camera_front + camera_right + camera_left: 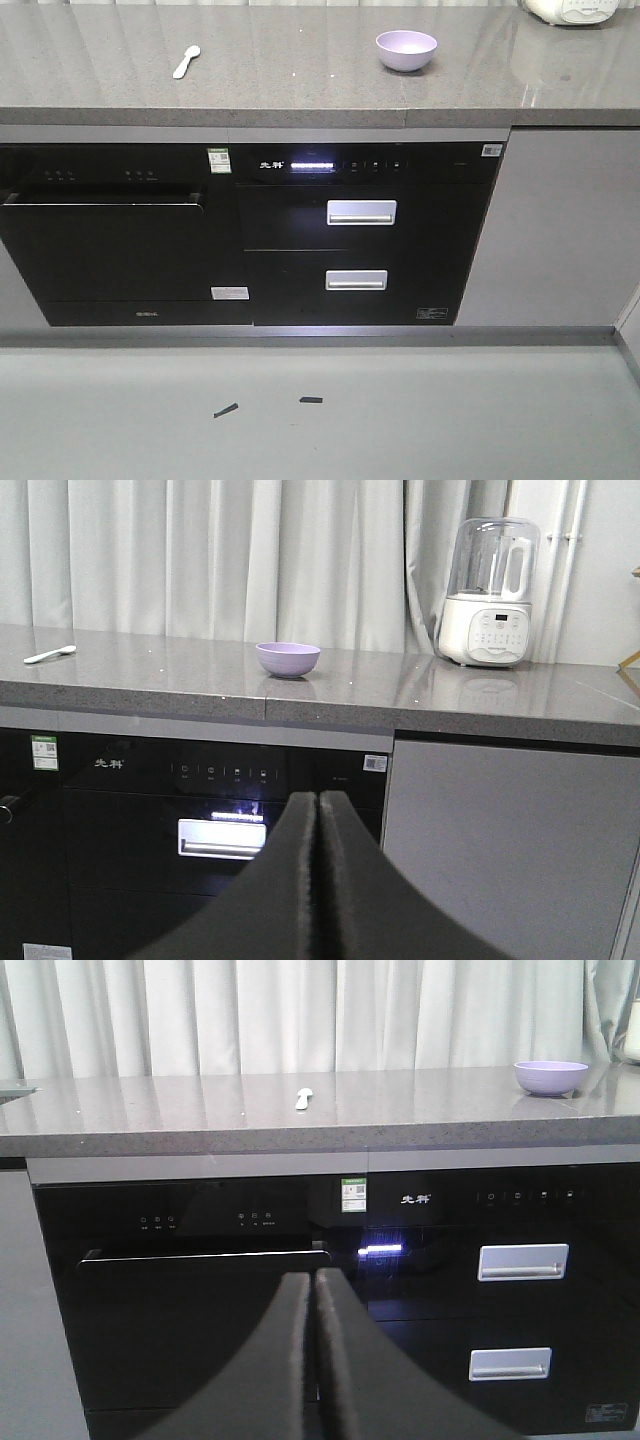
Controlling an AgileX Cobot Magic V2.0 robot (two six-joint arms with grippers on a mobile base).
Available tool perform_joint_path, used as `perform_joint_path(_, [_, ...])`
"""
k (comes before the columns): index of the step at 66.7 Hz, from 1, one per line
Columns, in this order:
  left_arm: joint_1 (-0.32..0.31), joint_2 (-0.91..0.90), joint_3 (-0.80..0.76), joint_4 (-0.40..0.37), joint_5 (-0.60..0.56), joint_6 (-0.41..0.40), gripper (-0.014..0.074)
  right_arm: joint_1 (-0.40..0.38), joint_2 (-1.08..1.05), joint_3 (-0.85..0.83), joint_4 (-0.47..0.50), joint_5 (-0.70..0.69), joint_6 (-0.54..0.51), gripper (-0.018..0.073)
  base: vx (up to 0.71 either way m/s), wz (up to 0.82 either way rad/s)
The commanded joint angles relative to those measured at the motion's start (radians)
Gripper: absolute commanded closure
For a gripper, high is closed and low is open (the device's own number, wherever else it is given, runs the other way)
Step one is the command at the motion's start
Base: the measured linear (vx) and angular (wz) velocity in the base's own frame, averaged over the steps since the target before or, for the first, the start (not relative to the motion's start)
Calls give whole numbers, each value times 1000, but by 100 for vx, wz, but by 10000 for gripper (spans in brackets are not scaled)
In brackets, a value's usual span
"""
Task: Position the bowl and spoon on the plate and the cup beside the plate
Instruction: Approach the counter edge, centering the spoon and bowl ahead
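The lavender bowl (406, 50) stands upright on the grey countertop (300, 85), right of centre; the same bowl (550, 1077) shows far right in the left wrist view and the bowl (288, 659) mid-counter in the right wrist view. The pale spoon (186, 61) lies on the counter to the left, and the spoon (304, 1098) and spoon (49, 654) show in both wrist views. The plate and the cup are out of view. My left gripper (315, 1278) and right gripper (318, 798) are both shut on nothing, low in front of the black appliances, well short of the counter.
Black built-in appliances (250, 235) with two silver drawer handles (361, 212) fill the cabinet front below the counter. A white blender-like appliance (488, 592) stands at the counter's right end. White curtains (200, 560) hang behind. Two small dark scraps (311, 400) lie on the floor.
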Motion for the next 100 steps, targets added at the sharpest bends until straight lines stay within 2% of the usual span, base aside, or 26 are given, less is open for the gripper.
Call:
perform_joint_path(1, [0,2,31,1,-70,-10,603,2,-13,17,-4,-77,-6,564,7,-1])
perform_joint_path(100, [0,2,31,1,-70,-10,603,2,-13,17,-4,-77,-6,564,6,0])
